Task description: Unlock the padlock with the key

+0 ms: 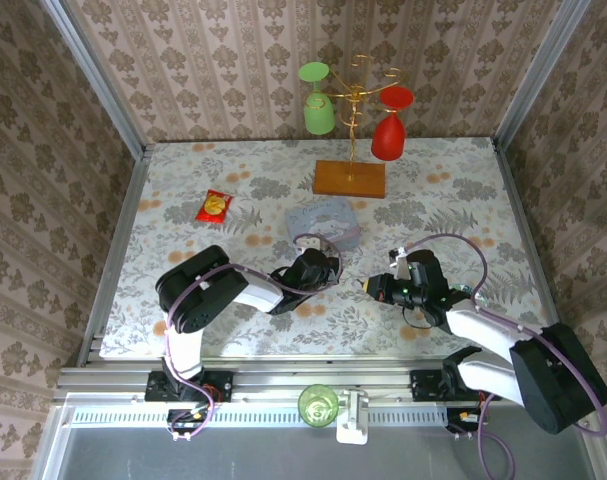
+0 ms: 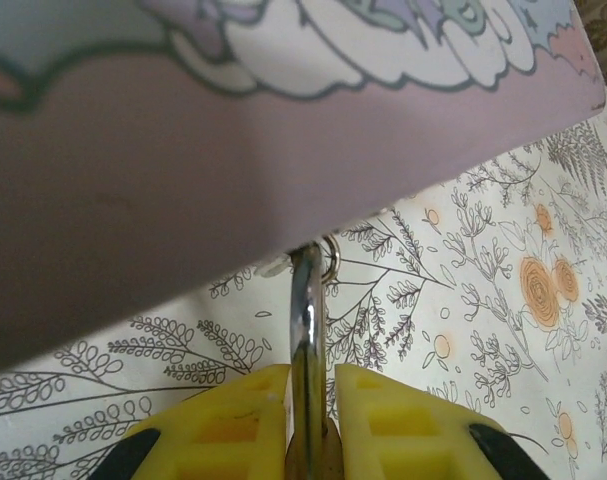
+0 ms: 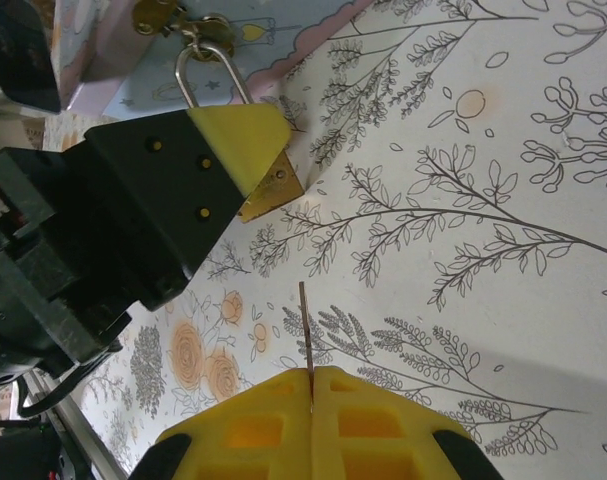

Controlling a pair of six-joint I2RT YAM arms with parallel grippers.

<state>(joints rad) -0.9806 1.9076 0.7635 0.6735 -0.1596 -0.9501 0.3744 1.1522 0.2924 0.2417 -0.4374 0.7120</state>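
My left pincer (image 2: 311, 425) was closed tight on the padlock (image 3: 273, 190). Its yellow fingers (image 2: 233, 430) pressed on each side. The silver loop of the padlock ran up from the fingers and hooked through a small ring at the low edge of the pale tin (image 1: 323, 222). So the padlock sat right against the tin, near the middle of the tabletop (image 1: 453, 190).

My right pincer (image 3: 311, 385) was shut on the key (image 3: 304, 325). I saw the key edge-on, as a thin strip sticking out past the fingers. Its tip pointed toward the padlock but did not touch it. Bare flowered cloth lay between them.

There was open room behind my right pincer, toward the back right. A red and yellow snack packet (image 1: 215, 206) lay left of the tin, well apart. A wooden stand (image 1: 350, 178) with a green glass (image 1: 317, 108) and a red glass (image 1: 387, 135) stood behind the tin, near the back. Patterned walls (image 1: 283, 60) closed in the tabletop on three sides.
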